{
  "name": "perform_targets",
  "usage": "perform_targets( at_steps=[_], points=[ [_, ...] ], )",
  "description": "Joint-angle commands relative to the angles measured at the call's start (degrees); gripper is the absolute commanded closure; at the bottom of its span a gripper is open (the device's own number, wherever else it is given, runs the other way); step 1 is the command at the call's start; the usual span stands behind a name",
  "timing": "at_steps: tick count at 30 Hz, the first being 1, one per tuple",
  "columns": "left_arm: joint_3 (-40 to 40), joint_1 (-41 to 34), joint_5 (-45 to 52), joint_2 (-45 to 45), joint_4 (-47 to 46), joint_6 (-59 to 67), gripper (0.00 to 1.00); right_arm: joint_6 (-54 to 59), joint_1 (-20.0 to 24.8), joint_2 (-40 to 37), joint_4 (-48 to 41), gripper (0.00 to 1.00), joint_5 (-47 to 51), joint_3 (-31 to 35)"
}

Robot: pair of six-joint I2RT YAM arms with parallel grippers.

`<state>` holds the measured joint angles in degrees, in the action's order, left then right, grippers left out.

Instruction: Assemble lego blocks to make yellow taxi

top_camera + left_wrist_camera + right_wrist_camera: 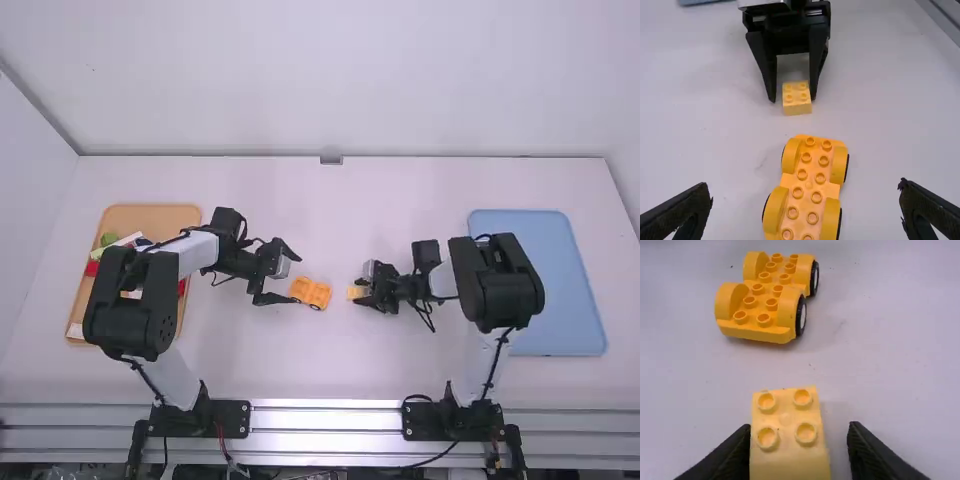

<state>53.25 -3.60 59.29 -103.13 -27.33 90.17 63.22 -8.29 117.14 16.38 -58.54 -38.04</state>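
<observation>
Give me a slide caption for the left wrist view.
Yellow wheeled base, the closing right gripper beyond it with a small block between its fingers.

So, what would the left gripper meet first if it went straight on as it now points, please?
Probably the wheeled base, though how high the left gripper sits is hard to judge.

block (355,293) right of wheeled base (312,291)
</observation>
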Motion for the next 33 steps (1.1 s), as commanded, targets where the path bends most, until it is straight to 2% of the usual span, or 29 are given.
perform_targets(
  at_steps=[1,6,7,8,10,14,21,25,28,31,33],
  points=[
    [0.7,-0.6,-1.3,-0.9,-0.2,-0.9,0.01,-0.2,-0.8,0.5,-2.3,0.62,4.0,-1.4],
    [-0.6,-0.6,-2.6,-3.4,3.9,-1.0,0.01,0.4,-0.1,0.1,-11.3,0.66,3.4,-5.5],
    [-1.2,-0.5,-1.2,-4.7,7.0,-2.9,0.01,2.4,0.2,-0.6,-15.8,0.67,1.9,-7.1],
    [-1.3,-0.5,-1.1,-4.8,7.3,-3.3,0.01,2.8,0.2,-0.7,-16.5,0.67,1.6,-7.3],
    [-1.6,-0.6,1.1,-7.4,11.9,-6.8,0.01,9.2,0.5,-2.5,-26.1,0.70,-1.2,-10.3],
    [-1.6,-2.6,-0.5,-10.4,12.7,-2.0,0.01,12.0,0.7,-5.9,-35.3,0.70,-1.4,-13.8],
    [-1.7,-5.0,-3.1,-12.5,12.9,-2.2,0.01,11.6,-1.4,-10.6,-36.2,0.73,0.0,-14.4],
    [-3.0,-5.1,-3.2,-13.8,16.7,-2.5,0.00,10.1,-2.9,-12.5,-35.8,0.74,0.7,-14.5],
    [-3.3,-5.1,-2.5,-15.8,20.5,-6.7,0.06,4.2,-3.5,-13.4,-32.9,0.75,4.0,-14.4],
    [-3.4,-4.9,-1.3,-15.8,20.3,-6.3,0.23,1.9,-4.3,-13.4,-31.5,0.76,6.1,-14.4],
    [-3.4,-4.5,-1.3,-15.8,20.8,-6.3,0.39,2.8,-5.0,-13.4,-31.6,0.76,5.9,-14.4]
  ],
)
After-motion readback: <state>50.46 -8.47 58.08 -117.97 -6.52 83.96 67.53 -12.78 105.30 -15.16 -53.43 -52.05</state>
